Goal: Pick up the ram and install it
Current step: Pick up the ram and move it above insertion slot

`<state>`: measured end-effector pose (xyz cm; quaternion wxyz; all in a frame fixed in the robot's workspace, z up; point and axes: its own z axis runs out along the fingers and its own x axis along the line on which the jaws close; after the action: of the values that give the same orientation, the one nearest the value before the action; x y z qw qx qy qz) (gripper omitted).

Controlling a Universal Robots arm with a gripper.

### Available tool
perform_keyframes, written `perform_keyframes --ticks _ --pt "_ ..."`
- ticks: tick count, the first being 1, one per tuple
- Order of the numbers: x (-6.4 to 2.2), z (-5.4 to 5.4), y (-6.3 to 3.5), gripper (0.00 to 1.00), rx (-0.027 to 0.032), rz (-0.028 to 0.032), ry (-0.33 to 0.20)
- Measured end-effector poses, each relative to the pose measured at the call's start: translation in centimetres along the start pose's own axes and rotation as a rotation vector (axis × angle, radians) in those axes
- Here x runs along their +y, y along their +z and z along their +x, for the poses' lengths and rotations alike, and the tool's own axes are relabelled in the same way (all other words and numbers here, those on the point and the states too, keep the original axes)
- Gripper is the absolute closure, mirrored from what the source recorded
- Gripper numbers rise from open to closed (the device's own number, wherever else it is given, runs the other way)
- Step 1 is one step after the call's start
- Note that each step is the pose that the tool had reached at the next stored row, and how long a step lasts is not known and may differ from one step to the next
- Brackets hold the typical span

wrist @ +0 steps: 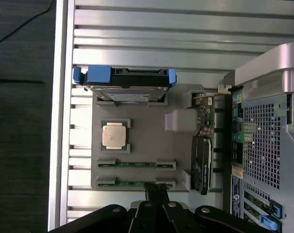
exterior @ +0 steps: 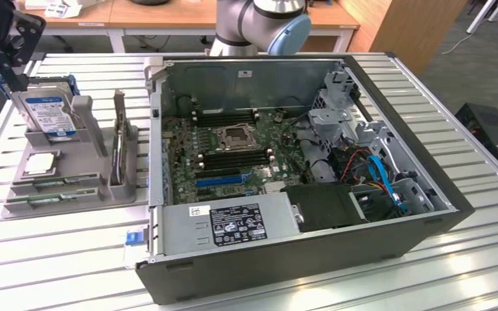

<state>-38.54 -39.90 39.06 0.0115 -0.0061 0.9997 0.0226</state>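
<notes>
Gripper (exterior: 11, 70) closed, fingers (wrist: 156, 194) pressed together, nothing between them. It hangs well above the tray (exterior: 76, 189), clear of everything on it. In the wrist view the fingertips line up with the right end of the outer ram stick (wrist: 132, 183), no contact.

Both ram sticks stand on edge in their slots at one end of the tray, parallel and side by side. Outer ram stick (exterior: 48, 197) sits along the tray's end edge; inner ram stick (wrist: 136, 164) (exterior: 54, 184) is just beside it, towards the processor (wrist: 113, 135).

Processor (exterior: 41, 163) flat in its pocket, mid-tray. Hard drive (exterior: 48, 111) stands on edge at the opposite end of the tray, in a blue carrier. Graphics card (exterior: 124, 150) stands upright along the tray side nearest the computer case (exterior: 318, 259).

Case lies open on the table (exterior: 59, 259) just beside the tray, motherboard (exterior: 231, 152) facing up.
</notes>
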Motion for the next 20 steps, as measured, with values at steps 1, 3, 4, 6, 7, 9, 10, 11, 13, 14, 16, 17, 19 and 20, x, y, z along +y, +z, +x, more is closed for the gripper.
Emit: perform_keyframes --ticks 1,3,4,6,7,9,10,11,13,14,16,17,19,20 --pt "0.00 0.00 0.00 0.89 0.0007 -0.0004 -0.016" --pt "0.00 0.00 0.00 0.89 0.0022 -0.0011 -0.049" --pt "0.00 0.00 0.00 0.89 0.0030 -0.0015 -0.065" --pt "0.00 0.00 0.00 0.89 0.0043 -0.0022 -0.096" --pt "0.00 0.00 0.00 0.89 0.0050 -0.0026 -0.111" --pt "0.00 0.00 0.00 0.89 0.0065 -0.0033 -0.143" --pt "0.00 0.00 0.00 0.89 0.0072 -0.0037 -0.158" --pt "0.00 0.00 0.00 0.89 0.0079 -0.0040 -0.174" --pt "0.00 0.00 0.00 0.89 0.0093 -0.0047 -0.205" --pt "0.00 0.00 0.00 0.89 0.0100 -0.0051 -0.221" --pt "0.00 0.00 0.00 0.89 0.0114 -0.0059 -0.252" --pt "0.00 0.00 0.00 0.89 0.0121 -0.0062 -0.268" --pt "0.00 0.00 0.00 0.89 0.0135 -0.0070 -0.300" --pt "0.00 -0.01 0.00 0.89 0.0143 -0.0073 -0.317"
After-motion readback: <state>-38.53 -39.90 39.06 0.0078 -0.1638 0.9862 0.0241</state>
